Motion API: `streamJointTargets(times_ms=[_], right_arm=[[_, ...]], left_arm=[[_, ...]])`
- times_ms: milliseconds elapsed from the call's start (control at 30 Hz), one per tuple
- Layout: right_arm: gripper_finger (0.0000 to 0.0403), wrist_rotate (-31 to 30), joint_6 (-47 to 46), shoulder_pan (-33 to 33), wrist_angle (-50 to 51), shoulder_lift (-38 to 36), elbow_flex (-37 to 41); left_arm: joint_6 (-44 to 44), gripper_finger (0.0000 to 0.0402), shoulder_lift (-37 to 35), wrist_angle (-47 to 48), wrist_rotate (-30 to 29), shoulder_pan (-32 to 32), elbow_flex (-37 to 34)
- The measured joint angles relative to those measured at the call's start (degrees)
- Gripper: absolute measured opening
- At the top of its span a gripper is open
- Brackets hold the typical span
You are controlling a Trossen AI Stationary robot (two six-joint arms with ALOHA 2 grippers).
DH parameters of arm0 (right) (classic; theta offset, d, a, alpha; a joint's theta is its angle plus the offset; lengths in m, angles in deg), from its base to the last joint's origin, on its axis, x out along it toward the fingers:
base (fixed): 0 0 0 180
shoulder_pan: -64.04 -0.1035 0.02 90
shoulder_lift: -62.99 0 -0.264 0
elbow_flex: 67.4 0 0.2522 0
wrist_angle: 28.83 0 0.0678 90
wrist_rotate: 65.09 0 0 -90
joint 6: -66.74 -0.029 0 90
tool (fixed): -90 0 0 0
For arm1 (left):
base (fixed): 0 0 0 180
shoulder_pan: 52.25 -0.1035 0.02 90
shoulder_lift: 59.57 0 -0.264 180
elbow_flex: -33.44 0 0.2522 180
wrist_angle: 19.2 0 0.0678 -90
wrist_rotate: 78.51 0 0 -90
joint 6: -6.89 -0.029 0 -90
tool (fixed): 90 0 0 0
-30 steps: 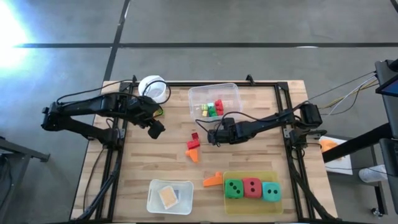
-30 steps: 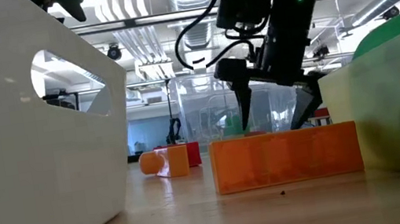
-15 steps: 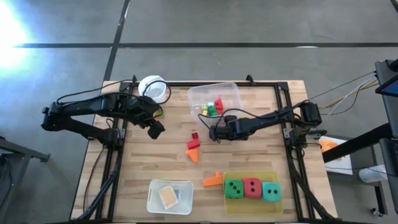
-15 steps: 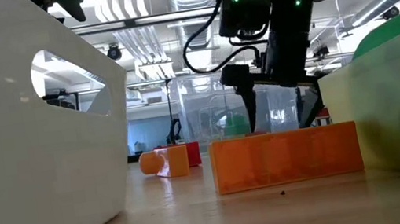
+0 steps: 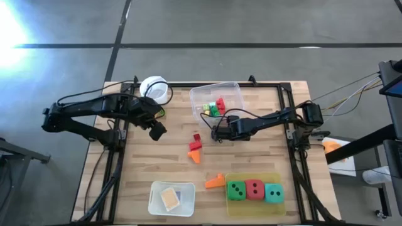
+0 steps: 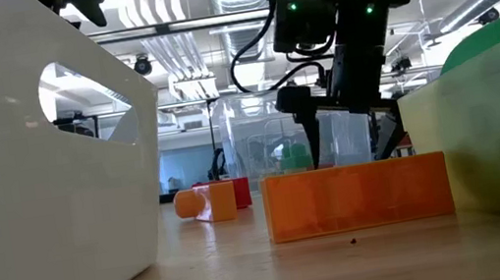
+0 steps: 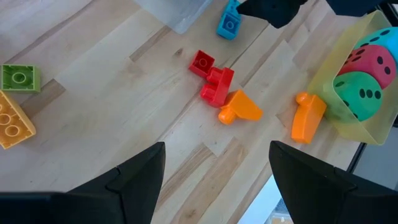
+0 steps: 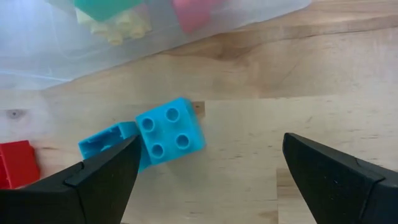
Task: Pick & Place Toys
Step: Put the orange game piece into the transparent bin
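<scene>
Blue blocks (image 8: pixel 146 140), two, lying on bare wood just beside clear tub (image 5: pixel 217 100), framed between spread fingers of right gripper (image 8: pixel 205 177), nothing clamped. Nearer in low view: orange block (image 6: pixel 358 197) across the front, beside yellow-green tray (image 5: pixel 231 205) holding three dice (image 5: pixel 254 190). Mid-table: red blocks (image 7: pixel 212 77) touching an orange piece. Left gripper (image 7: pixel 211 177) hovering near white cup (image 5: pixel 154 89), fingers apart, empty.
</scene>
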Motion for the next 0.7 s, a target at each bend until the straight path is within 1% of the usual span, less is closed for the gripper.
streamJointTargets(times_ms=[267,400,500,567,633,700], right_arm=[[0.0384,0.3,2.5,-0.2,0.0,0.0,-1.9],[0.0384,-0.5,7.7,-1.5,1.1,0.0,-3.5],[0.0384,-0.9,15.4,-3.0,1.2,0.0,-3.9],[0.0384,-0.5,22.2,-3.9,1.2,0.0,-3.9],[0.0384,2.8,30.4,-4.7,1.0,0.0,-3.9],[0.0384,8.4,39.3,-6.0,-0.5,0.0,-3.8]], left_arm=[[0.0,0.0291,0.0,0.0,0.0,0.0,0.0],[0.0,0.0291,0.0,0.0,0.0,0.0,0.0],[0.0,0.0291,0.0,0.0,0.0,0.0,0.0],[0.0,0.0291,0.0,0.0,0.0,0.0,0.0],[0.0,0.0291,0.0,0.0,0.0,0.0,0.0],[-0.4,0.0291,0.0,0.0,0.0,0.0,0.0]])
